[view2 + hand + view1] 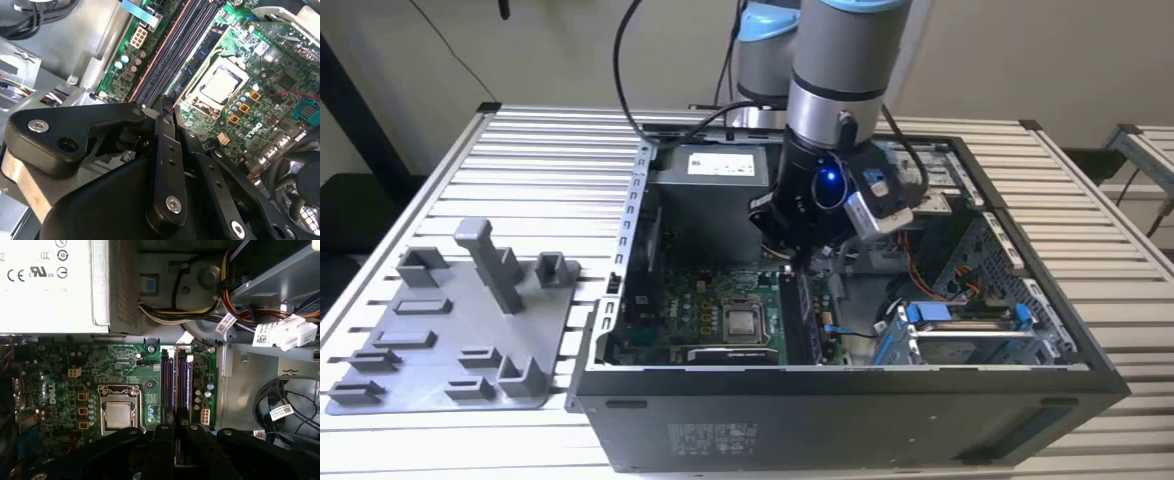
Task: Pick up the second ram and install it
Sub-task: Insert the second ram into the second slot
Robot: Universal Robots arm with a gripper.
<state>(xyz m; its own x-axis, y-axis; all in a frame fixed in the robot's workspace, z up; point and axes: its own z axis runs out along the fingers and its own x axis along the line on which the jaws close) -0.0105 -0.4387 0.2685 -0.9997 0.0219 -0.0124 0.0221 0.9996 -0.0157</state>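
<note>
My black two-fingered gripper [176, 427] has its fingers drawn almost together, with only a sliver of gap between the tips. It hangs low inside the open black computer case [854, 420], over the memory slots. The tips sit at one end of the second ram [202, 50], a long, thin, dark stick standing on edge with dark slots between it and the square silver processor chip [119, 415]. I cannot tell whether my fingers pinch the stick or merely line up with it.

In the second wrist view the gripper [166, 107] appears from the side, and the ram's flat face with its black chips shows there. In the first wrist view the ram [168, 385] is just a dark edge-on strip, parallel to a second dark strip in a slot beside it.

The first wrist view also takes in the green motherboard [60, 370], the silver power supply box [50, 285] and a white cable connector [285, 332]. The second wrist view catches a black fan [300, 200] instead.

The exterior view shows the gripper [803, 262] above the ram [798, 315]. The grey plastic holder tray [454, 340] lies on the slatted white table [547, 160] at the exterior view's left.
</note>
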